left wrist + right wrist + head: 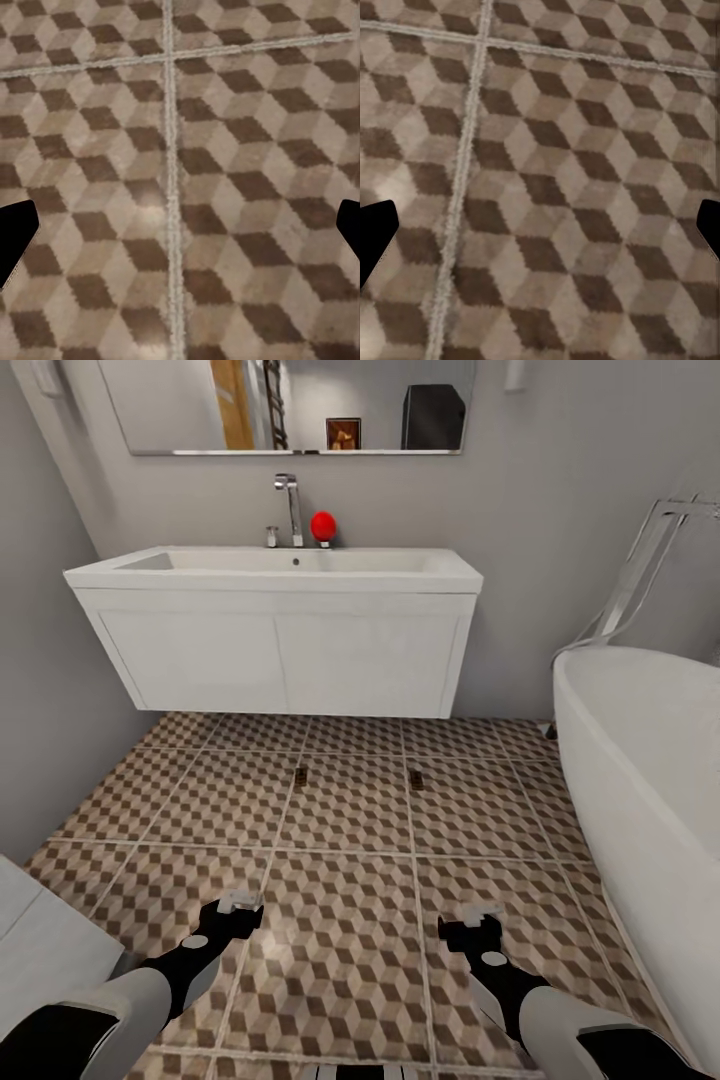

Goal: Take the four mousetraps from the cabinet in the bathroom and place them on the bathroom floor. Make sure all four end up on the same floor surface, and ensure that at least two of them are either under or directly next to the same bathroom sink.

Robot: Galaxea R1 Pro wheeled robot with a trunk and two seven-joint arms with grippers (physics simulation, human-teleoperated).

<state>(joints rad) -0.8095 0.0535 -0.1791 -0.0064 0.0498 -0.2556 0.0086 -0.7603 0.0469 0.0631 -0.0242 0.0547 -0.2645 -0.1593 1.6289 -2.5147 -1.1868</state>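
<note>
You are facing the bathroom sink (pixel 290 565), a wide white basin with a tall chrome tap (pixel 289 506) on a white two-door vanity (pixel 280 655) hung on the grey wall. A red ball-shaped object (pixel 322 526) sits on the back ledge just beside the tap, and a mirror (pixel 290 405) hangs above. To your right curves the white bathtub (pixel 650 780).

Two mousetraps lie on the bathroom floor (pixel 350 920) in front of the vanity: one (pixel 300 776) near a grout line below the vanity's middle, the other (pixel 416 780) off to its right, below the vanity's right end. Both are apart from the vanity and well apart from each other. They are too small to make out any detail.

Your left claw (pixel 235 910) hangs low over the tiles at the lower left, and your right claw (pixel 478 925) likewise at the lower right. Both are empty. In the left wrist view the fingertips (pixel 15 232) stand at opposite edges with bare cube-patterned tile between them, so that claw is spread wide; the right wrist view shows the same, with its fingertips (pixel 375 232) wide apart over tile and a grout crossing.
</note>
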